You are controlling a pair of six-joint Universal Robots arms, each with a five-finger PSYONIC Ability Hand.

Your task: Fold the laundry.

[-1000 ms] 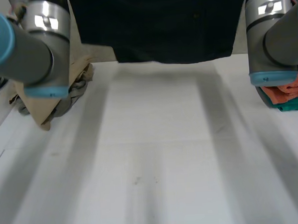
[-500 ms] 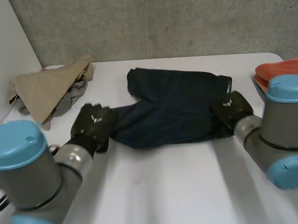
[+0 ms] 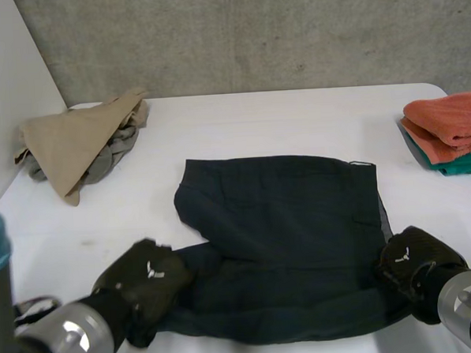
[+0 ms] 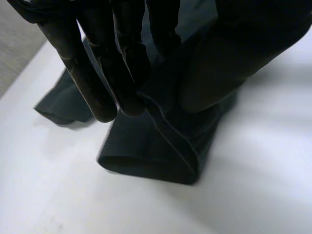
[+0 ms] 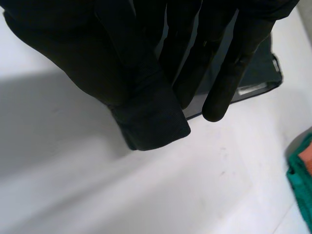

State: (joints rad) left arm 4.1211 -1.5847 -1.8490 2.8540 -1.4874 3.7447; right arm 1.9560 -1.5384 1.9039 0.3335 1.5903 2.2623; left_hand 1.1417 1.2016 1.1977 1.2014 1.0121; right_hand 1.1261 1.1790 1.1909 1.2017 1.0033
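The dark shorts point(image 3: 286, 229) lie spread on the white tabletop point(image 3: 256, 120), in the middle of its near half. Their far part lies fairly flat while both my hands hold the near edge up off the table, with what looks like the waistband towards the right edge and the near hem bunched into soft rolls along the near edge.

My left hand point(image 3: 146, 288) sits at the near-left corner of the shorts. In my left wrist view the fingers point(image 4: 97, 73) run nearly straight and press a fold of the dark cloth point(image 4: 146, 151) against the thumb, so this hand has the cloth pinched. Past the fingertips a doubled-over end of the shorts hangs down towards the table.

My right hand point(image 3: 414, 266) sits at the near-right corner of the shorts, close to the tabletop's near-right corner. In my right wrist view the fingers point(image 5: 219, 48) reach down beside the thumb with a corner of the cloth point(image 5: 151, 122) caught between them, so this hand too is clamped on the shorts.

At the far-left corner of the tabletop a tan cloth point(image 3: 72, 141) lies crumpled over a grey garment point(image 3: 115, 147). At the right edge a folded orange towel point(image 3: 450, 122) is stacked on a folded teal cloth point(image 3: 464, 164), well apart from the shorts.
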